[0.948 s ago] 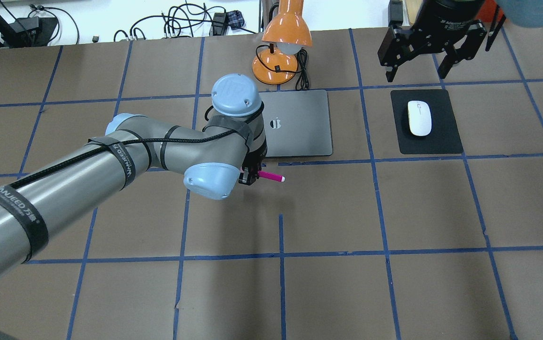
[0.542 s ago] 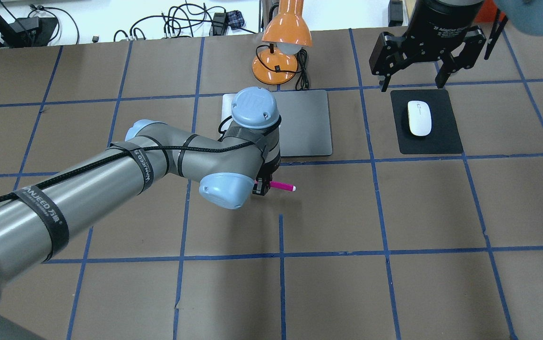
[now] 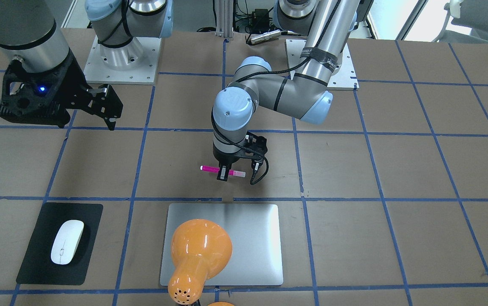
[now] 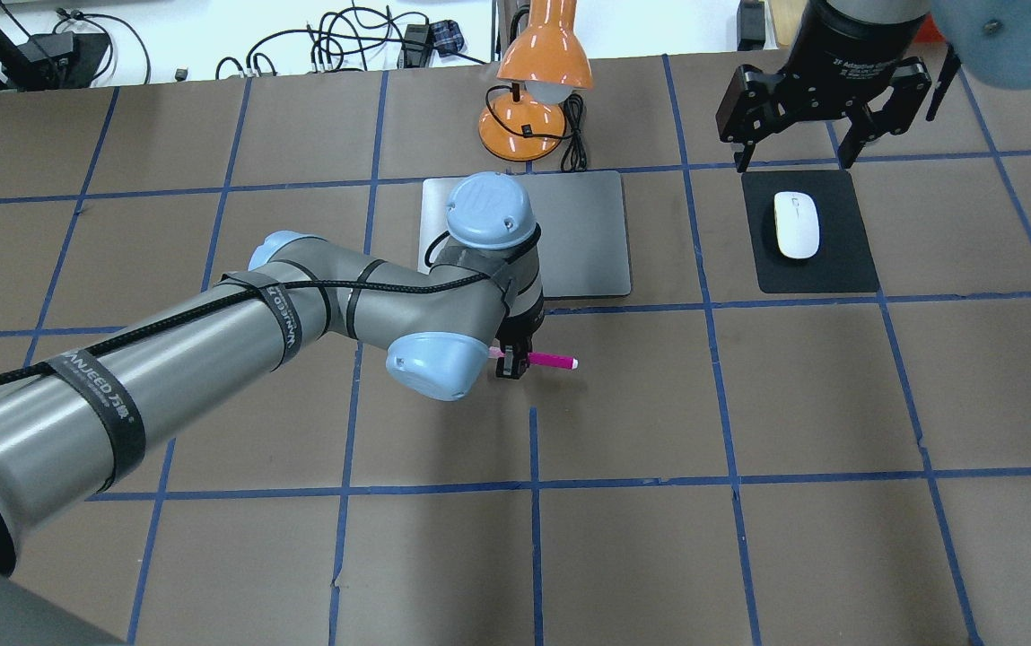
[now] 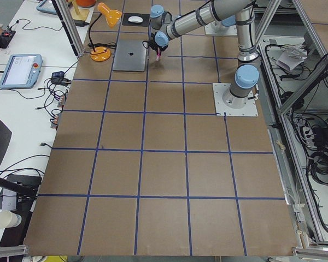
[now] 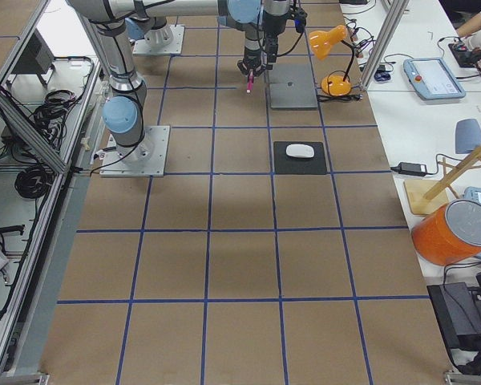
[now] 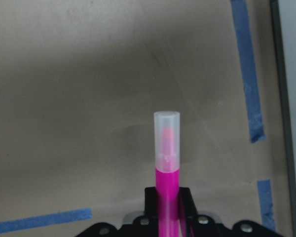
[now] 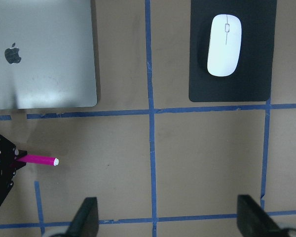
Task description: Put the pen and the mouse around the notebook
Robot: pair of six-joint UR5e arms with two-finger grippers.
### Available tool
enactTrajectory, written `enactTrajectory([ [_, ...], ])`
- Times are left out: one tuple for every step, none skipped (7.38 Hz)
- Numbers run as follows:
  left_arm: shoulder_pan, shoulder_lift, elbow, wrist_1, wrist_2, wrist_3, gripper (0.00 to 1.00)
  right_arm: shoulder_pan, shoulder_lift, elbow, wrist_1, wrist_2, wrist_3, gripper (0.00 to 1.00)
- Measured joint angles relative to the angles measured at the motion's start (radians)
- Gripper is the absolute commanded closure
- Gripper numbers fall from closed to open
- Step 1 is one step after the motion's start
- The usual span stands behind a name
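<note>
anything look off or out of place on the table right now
Nothing stands out. The pen is clamped in the left gripper beside the notebook, which lies flat; the mouse lies straight on the black mat.

An apple logo marks the flat silver-grey notebook; black fabric straps on the left arm read "WANJEED".
</note>
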Motion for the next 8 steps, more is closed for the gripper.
enactTrajectory([
  [-0.001,-0.001,-0.001,-0.002,-0.004,-0.001,0.75,-0.004,0.001,0.002,-0.008,0.000,-0.001,0.00],
  [-0.001,-0.003,-0.001,-0.003,-0.005,0.000,0.46,-0.005,0.001,0.003,-0.010,0.000,0.002,0.00],
  [-0.002,-0.005,0.000,-0.004,-0.006,0.000,0.14,-0.005,0.001,0.003,-0.013,0.003,0.004,0.00],
  [-0.004,-0.007,0.004,-0.006,-0.005,0.003,0.00,-0.005,-0.001,0.005,-0.017,0.008,0.006,0.00],
  [-0.004,-0.007,0.007,-0.009,-0.002,0.013,0.00,-0.004,-0.001,0.006,-0.019,0.010,0.007,0.00],
  [-0.003,0.000,0.010,-0.009,0.002,0.039,0.00,-0.003,0.000,0.007,-0.020,0.011,0.008,0.00],
  [0.000,0.013,0.015,-0.007,0.008,0.107,0.00,-0.003,0.000,0.008,-0.019,0.013,0.010,0.00],
  [0.007,0.029,0.026,-0.006,0.027,0.193,0.00,-0.002,0.000,0.008,-0.020,0.014,0.011,0.00],
])
